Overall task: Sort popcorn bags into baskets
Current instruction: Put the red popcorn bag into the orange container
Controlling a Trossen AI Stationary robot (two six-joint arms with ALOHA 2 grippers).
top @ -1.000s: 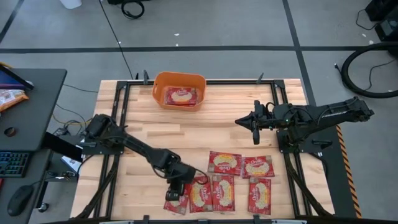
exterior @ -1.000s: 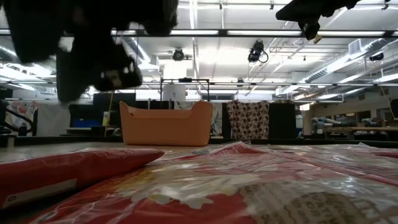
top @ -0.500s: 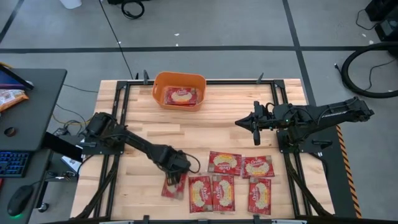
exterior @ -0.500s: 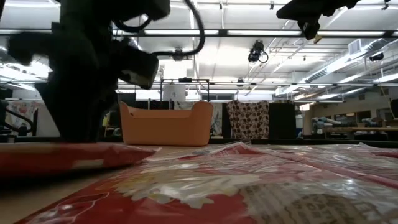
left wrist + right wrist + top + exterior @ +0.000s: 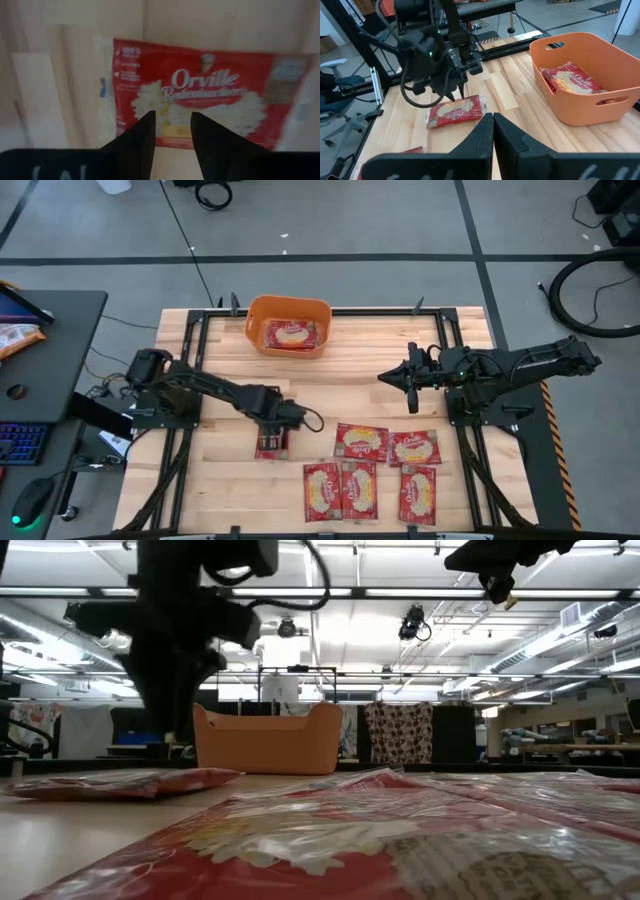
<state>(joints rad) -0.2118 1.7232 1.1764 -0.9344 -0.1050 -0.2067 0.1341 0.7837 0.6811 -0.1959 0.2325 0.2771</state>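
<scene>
On the wooden table (image 5: 240, 370) stands the largest item, an orange basket (image 5: 289, 325) at the far middle edge: a low-walled rectangular tub with rounded corners and a slot handle in its end wall. At least two red popcorn bags lie stacked inside it.

Five more popcorn bags (image 5: 372, 465) lie flat in a loose cluster near the front edge, right of centre, two in a rear row and three in front, some touching at their edges. Each is a flat red rectangular packet with a cream-yellow oval of popcorn and white lettering.

A separate single bag (image 5: 272, 442) lies flat on the wood left of that cluster, well apart from the basket. The left wrist view shows its full printed face, with white script across the pale popcorn picture.

The left gripper (image 5: 276, 430) is directly over this single bag, fingers pointing down and parted with a narrow gap; I cannot tell whether they grip the packet.

The right gripper (image 5: 388, 376) hangs above the table's right half, clear of all bags, its fingers closed together and holding nothing.
</scene>
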